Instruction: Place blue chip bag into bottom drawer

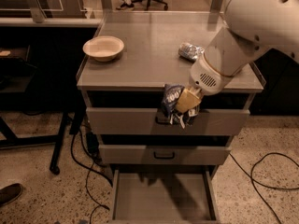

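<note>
My gripper [185, 107] is shut on the blue chip bag [172, 101], a dark blue foil bag with white markings. It hangs in the air in front of the top drawer [126, 120], just past the cabinet top's front edge. The bottom drawer [163, 199] is pulled open below, a wide shallow grey tray with a bare flat floor. The bag is well above it. My white arm [243, 36] reaches in from the upper right.
A cream bowl [103, 47] sits at the left of the cabinet top [149, 45]. A silver can lies at the right, partly behind my arm. The middle drawer [163, 155] is shut. Cables [261, 181] lie on the floor.
</note>
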Controlling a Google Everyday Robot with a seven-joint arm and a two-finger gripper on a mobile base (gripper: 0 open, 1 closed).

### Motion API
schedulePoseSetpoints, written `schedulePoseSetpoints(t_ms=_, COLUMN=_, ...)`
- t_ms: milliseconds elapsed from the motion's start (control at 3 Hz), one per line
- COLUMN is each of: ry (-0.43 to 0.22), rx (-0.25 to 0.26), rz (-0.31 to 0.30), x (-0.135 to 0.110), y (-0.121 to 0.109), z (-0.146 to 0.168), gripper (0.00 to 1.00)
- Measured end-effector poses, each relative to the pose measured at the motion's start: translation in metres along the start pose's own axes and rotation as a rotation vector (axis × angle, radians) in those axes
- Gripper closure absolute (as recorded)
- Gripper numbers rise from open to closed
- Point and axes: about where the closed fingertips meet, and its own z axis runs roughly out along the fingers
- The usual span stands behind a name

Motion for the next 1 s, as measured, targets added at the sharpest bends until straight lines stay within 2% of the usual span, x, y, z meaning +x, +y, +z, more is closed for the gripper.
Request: schedulePoseSetpoints(t_ms=1000, ry=-0.002, rx=0.028, rz=0.003, x=0.001, y=-0.005, z=-0.01, gripper=1.0)
